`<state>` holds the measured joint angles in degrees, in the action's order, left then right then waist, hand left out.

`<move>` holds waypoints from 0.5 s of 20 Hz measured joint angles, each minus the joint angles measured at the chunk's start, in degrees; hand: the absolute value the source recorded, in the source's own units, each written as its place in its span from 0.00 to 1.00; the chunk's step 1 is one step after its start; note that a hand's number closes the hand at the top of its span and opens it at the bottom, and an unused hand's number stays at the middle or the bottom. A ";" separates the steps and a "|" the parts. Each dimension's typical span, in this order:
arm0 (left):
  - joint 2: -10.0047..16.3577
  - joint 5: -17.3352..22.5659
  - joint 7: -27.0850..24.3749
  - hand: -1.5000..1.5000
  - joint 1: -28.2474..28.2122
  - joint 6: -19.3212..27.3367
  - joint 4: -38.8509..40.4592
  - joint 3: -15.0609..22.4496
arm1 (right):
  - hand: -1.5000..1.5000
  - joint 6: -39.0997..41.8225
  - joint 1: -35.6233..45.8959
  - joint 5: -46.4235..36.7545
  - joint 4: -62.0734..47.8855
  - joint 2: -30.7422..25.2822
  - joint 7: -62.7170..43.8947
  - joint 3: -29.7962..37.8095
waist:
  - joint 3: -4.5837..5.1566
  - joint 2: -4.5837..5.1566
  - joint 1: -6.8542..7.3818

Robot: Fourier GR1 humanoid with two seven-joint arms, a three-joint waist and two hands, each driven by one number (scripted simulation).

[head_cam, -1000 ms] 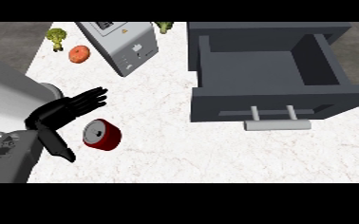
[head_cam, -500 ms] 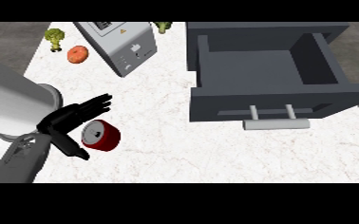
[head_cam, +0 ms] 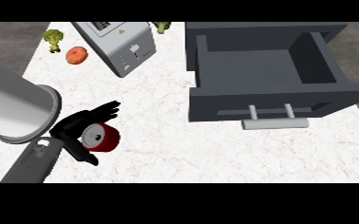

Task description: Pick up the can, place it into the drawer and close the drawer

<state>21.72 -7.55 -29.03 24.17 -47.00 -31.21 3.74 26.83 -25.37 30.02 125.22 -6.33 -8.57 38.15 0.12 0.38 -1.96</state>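
— Left hand (head_cam: 73, 127) status: low left of the bench, fingers spread and fairly straight, thumb apart, not wrapped round anything.
— Ok. Layout, big stuff first?
— White marbled bench (head_cam: 161, 137). Dark grey drawer (head_cam: 266, 71) standing open at upper right, pale handle (head_cam: 275, 122) on its near face. Large grey cylinder (head_cam: 21, 107) at the left edge, can't tell what it is. Grey appliance (head_cam: 120, 45) at the far side, left of the drawer.
— Can?
— Red can (head_cam: 101, 137) upright on the bench, silver end up, between fingers and thumb, well apart from the drawer. Tomato (head_cam: 76, 54) and broccoli (head_cam: 52, 38) far left; second broccoli piece (head_cam: 162, 26) just beside the appliance.
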 measured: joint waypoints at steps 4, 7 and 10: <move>-0.68 1.29 0.53 0.00 1.84 -0.20 2.77 0.00 | 0.00 0.00 -0.35 1.09 1.03 0.00 -0.98 0.42 | -0.07 -0.03 0.01; -0.96 2.05 0.60 1.00 2.53 -0.54 3.86 0.22 | 0.00 0.14 -0.51 1.89 1.40 -0.08 -1.45 0.79 | -0.19 -0.12 0.08; -1.74 3.09 2.12 1.00 2.88 -1.41 3.68 0.74 | 0.00 0.37 -0.70 2.43 1.43 -0.21 -1.96 1.01 | -0.34 -0.32 0.30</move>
<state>19.98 -4.46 -26.91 27.04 -48.41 -27.54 4.49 27.20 -26.07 32.45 126.65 -6.54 -10.53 39.16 -0.23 0.07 -1.66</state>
